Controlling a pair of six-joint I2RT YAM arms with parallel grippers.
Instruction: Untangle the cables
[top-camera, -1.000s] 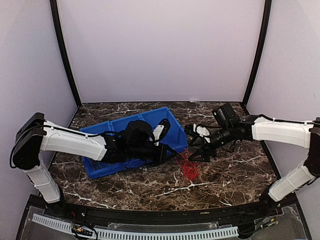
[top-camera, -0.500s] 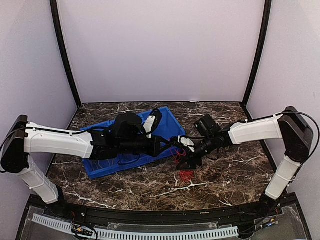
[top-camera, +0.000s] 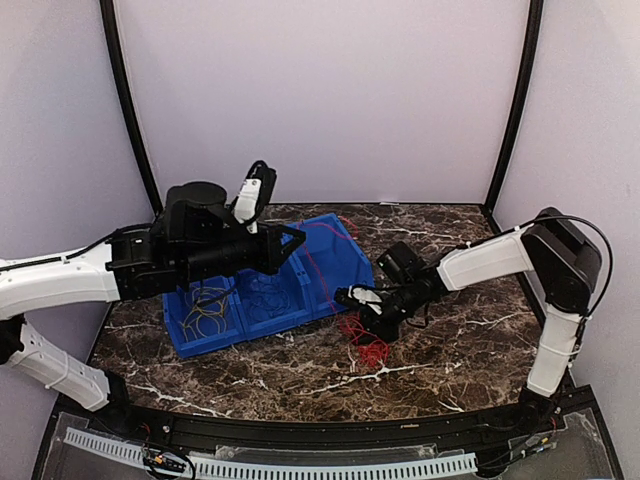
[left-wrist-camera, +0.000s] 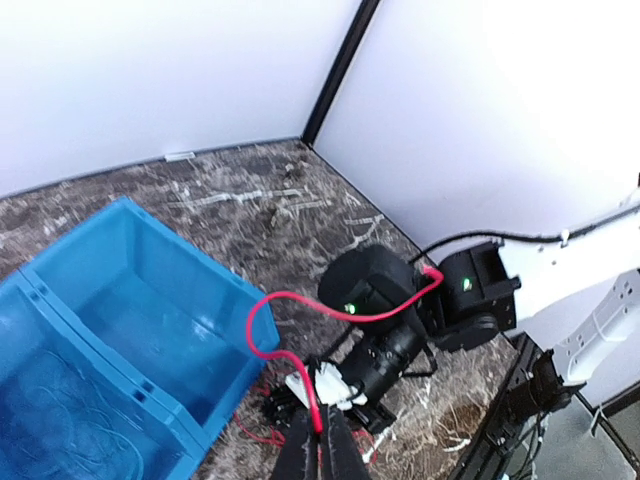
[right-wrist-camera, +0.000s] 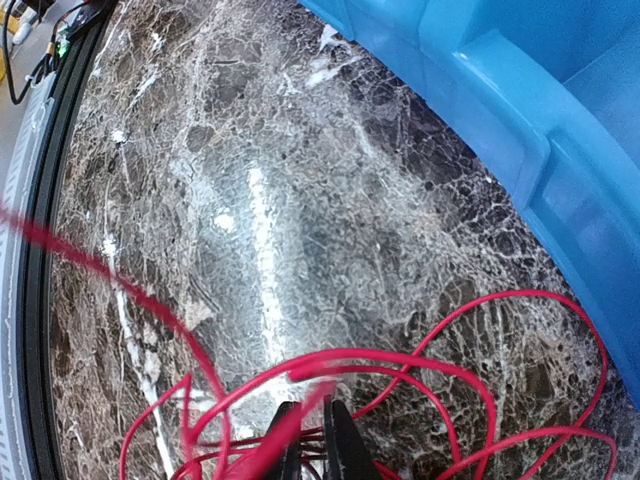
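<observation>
A red cable bunch lies on the marble table just right of the blue bin. My left gripper is raised above the bin, shut on one red cable strand that runs down to the bunch. In the left wrist view its fingers pinch that strand. My right gripper is low at the bunch, its jaws slightly open among red loops. Yellow-tan cables and blue cables lie in separate bin compartments.
The bin's right compartment holds nothing that I can see. The bin's corner sits close to the right gripper. Pale walls with black corner posts enclose the table; a black rail runs along the near edge.
My left arm has risen and pulled back to the left, drawing a red strand up over the bin. My right gripper has moved left and down to the bunch and nearly closed.
</observation>
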